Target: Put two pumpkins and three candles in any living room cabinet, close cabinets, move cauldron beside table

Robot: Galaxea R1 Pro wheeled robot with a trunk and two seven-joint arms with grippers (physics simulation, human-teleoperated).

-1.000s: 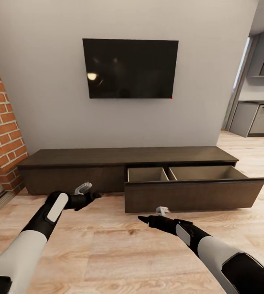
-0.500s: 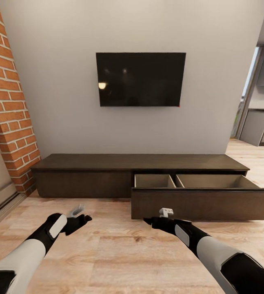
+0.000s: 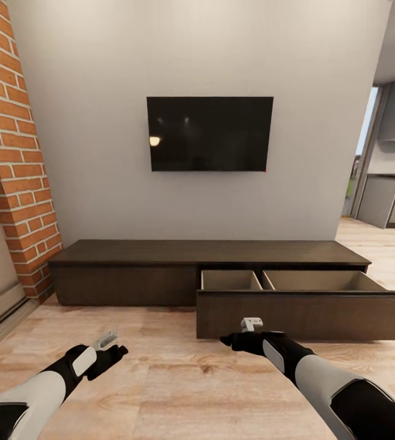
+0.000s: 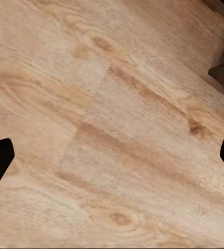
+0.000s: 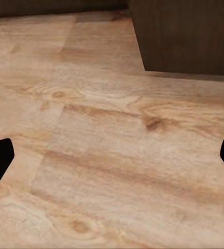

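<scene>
Pale wooden flooring [image 3: 179,379] runs to a grey wall with a dark television [image 3: 209,134]; against it the cabinet [image 3: 160,269] has its right drawer [image 3: 304,311] pulled out. Left gripper [image 4: 112,155] and right gripper [image 5: 112,155] hover over planks, jaws spread, empty.

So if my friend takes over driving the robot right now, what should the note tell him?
Left gripper: open, holding nothing, over bare wood floor.
Right gripper: open, holding nothing, just in front of the pulled-out drawer.
Cabinet: its right drawer is open; what shows of its two compartments looks empty.
Done: drawer opened.
Left: find the pumpkins, candles and cauldron, load the cabinet, shut it, then put the cauldron beside the table.
</scene>
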